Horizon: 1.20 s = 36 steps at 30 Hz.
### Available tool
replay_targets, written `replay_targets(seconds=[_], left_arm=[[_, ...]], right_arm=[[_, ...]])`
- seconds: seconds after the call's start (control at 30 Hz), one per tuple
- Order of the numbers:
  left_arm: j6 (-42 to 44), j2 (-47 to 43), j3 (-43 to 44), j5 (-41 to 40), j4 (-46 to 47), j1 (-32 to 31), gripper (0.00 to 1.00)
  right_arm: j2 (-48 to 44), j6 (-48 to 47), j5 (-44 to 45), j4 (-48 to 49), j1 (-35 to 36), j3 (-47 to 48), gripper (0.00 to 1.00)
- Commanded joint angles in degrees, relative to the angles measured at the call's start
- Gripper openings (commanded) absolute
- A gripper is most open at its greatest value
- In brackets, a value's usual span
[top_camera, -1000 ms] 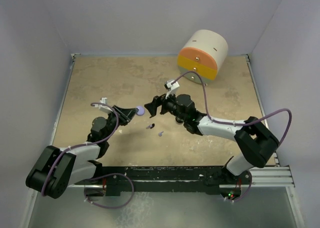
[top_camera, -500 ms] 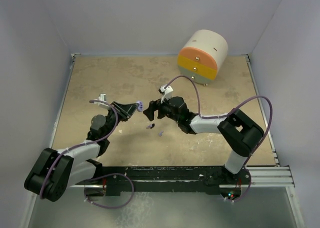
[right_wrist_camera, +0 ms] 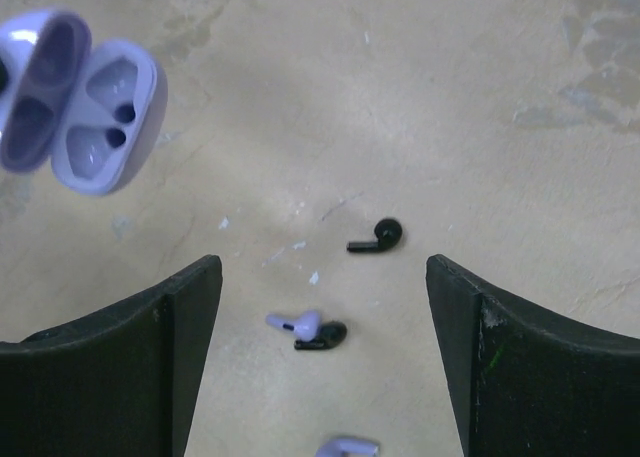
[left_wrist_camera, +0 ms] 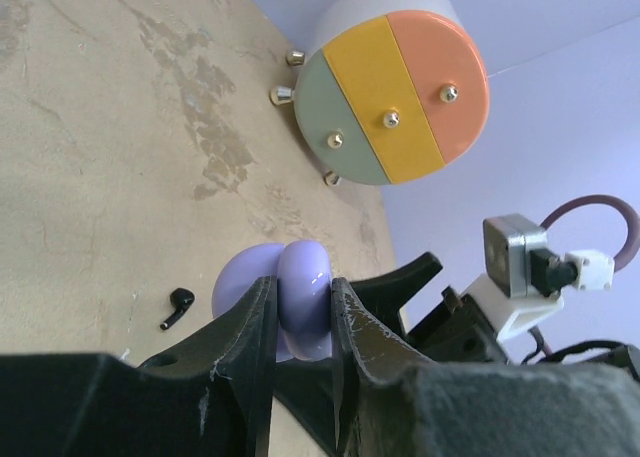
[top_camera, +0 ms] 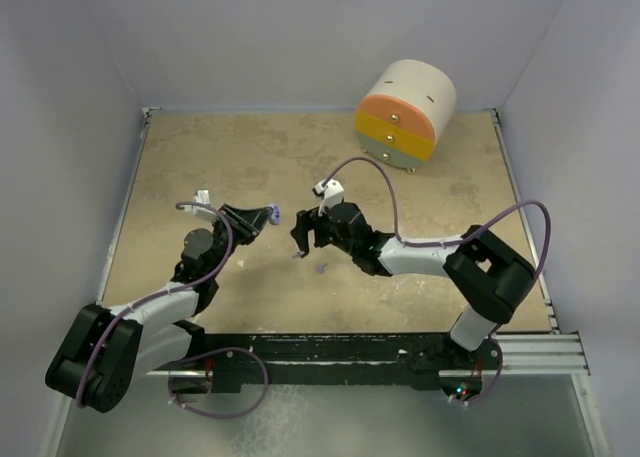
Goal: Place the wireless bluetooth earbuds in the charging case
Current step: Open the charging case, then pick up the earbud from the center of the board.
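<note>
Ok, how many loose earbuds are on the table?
4, all loose on the table: a lone black earbud; a lavender earbud and another black earbud side by side below it; a second lavender earbud cut off at the frame's bottom edge. Others may be hidden.

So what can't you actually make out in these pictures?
Top view: the earbuds are specks; the right gripper overhangs some.
Right wrist view: the lowest lavender earbud is cut by the bottom edge, the charging case by the left.
Left wrist view: the case's opening faces away from the camera.
</note>
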Motion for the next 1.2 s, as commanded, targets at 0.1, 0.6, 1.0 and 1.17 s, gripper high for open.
replay_targets(seconds=[0.1, 0.6, 1.0, 1.17], left_arm=[[-2.1, -3.0, 0.6, -2.3, -2.0, 0.2, 0.0], [-3.7, -10.0, -2.0, -0.4, -7.0, 0.4, 0.0], [-4.4, -13.1, -3.3, 0.2, -8.0, 0.4, 0.0], [-4.2, -13.6, -3.3, 0.2, -8.5, 0.4, 0.0]], right_arm=[[-1.3, 3.8, 8.9, -11.7, 4.9, 1.9, 0.8], [-5.3, 20.4, 17.8, -32.6, 14.2, 3.6, 0.65], [-1.2, 26.1, 22.9, -41.5, 16.7, 5.7, 0.55], [-0.8, 25.5, 23.3, -41.4, 16.6, 5.6, 0.53]])
